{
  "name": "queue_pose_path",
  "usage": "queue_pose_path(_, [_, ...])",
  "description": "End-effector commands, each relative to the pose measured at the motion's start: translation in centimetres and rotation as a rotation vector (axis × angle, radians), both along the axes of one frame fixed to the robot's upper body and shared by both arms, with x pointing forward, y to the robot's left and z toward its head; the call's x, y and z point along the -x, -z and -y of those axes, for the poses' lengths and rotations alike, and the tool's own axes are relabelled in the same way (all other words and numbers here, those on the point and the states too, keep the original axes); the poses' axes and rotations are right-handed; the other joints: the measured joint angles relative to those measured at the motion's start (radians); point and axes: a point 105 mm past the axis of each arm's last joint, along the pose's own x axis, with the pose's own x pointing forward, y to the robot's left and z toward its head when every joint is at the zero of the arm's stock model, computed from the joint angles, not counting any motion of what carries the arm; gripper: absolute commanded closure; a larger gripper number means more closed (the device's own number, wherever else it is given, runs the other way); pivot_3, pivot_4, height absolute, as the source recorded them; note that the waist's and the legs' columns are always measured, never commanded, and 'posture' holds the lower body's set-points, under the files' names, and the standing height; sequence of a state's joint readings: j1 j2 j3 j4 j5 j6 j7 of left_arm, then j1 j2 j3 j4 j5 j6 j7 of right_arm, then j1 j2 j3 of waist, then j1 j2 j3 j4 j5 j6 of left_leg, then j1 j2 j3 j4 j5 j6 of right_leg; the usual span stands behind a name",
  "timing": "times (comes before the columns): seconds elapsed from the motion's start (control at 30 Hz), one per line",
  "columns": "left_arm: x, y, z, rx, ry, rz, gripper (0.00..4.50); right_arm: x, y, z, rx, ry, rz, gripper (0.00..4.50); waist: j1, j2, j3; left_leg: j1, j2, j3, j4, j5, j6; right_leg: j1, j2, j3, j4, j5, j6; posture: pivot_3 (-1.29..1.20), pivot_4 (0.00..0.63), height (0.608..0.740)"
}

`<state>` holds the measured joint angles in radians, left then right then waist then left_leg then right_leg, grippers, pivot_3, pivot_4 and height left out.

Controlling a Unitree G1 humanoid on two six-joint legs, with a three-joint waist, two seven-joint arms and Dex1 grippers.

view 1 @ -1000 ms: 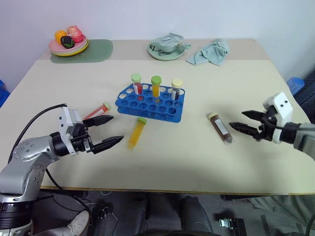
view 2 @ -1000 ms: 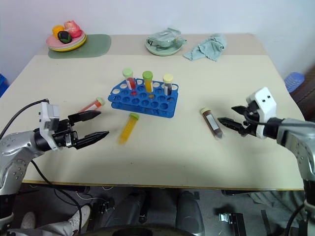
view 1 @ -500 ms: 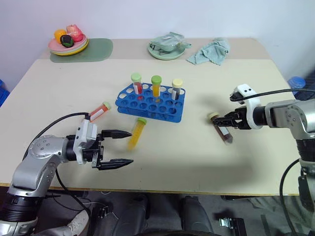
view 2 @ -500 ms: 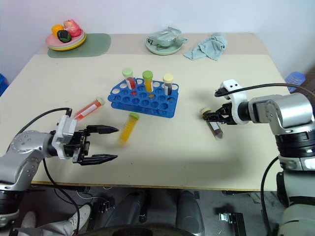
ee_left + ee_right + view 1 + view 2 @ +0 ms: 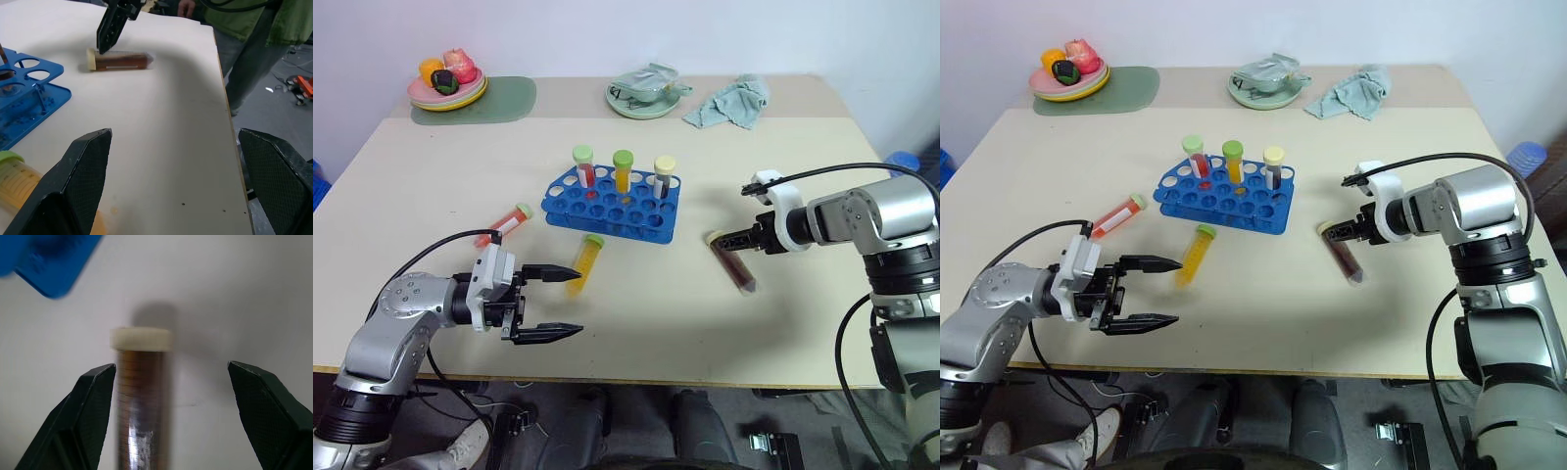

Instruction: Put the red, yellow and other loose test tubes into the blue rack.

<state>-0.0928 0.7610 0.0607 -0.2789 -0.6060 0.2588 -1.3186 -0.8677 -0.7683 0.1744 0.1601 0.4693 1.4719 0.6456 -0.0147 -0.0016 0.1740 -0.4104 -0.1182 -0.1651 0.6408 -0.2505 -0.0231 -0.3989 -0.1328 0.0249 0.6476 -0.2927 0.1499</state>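
Observation:
The blue rack (image 5: 612, 208) stands mid-table with three capped tubes upright in it. Left of it lies a loose red tube (image 5: 506, 223), and a yellow tube (image 5: 585, 262) lies in front of it. A brown tube (image 5: 731, 262) with a cream cap rests to the rack's right. My right gripper (image 5: 730, 242) hangs open just over the cap end of the brown tube (image 5: 143, 401), one finger on each side and neither touching. Near the table's front edge my left gripper (image 5: 574, 302) is open and empty, pointing right, close beside the yellow tube (image 5: 19, 171).
A plate of toy fruit (image 5: 448, 86) on a green mat sits at the back left. A green dish (image 5: 644, 98) and a teal cloth (image 5: 732, 101) lie along the back. A person in green (image 5: 244, 19) stands past the table's right edge.
My right gripper swung in to the left and tipped down over the brown tube, which shifted a little toward the rack. My left gripper drew back, still pointing right.

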Motion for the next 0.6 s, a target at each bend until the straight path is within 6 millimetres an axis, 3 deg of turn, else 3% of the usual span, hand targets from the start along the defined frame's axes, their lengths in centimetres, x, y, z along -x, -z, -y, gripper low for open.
queue_pose_path(0.03, [0.3, -0.7, 0.2, 0.002, 0.006, 0.027, 0.28, 0.1, -0.3, -0.1, 0.025, -0.034, 0.029, 0.78, 0.0, 0.0, 0.0, 0.0, 0.0, 0.0, 0.0, 0.0, 0.0, 0.0, 0.0, 0.0, 0.0, 0.0, 0.0, 0.0, 0.15, 0.74])
queue_pose_path(0.2, [0.3, -0.8, 0.2, 0.002, -0.003, 0.027, 0.28, 0.5, 0.3, -0.8, 0.022, -0.061, 0.015, 0.78, 0.0, 0.0, 0.0, 0.0, 0.0, 0.0, 0.0, 0.0, 0.0, 0.0, 0.0, 0.0, 0.0, 0.0, 0.0, 0.0, 0.15, 0.74])
queue_pose_path(0.6, [0.4, -0.8, 0.3, 0.004, -0.002, 0.018, 0.28, -0.7, 0.1, -1.6, -0.006, -0.033, 0.041, 0.78, -0.007, 0.0, 0.0, 0.0, 0.001, 0.0, 0.0, 0.001, -0.001, 0.0, 0.001, 0.0, 0.001, 0.001, -0.001, 0.0, 0.15, 0.74])
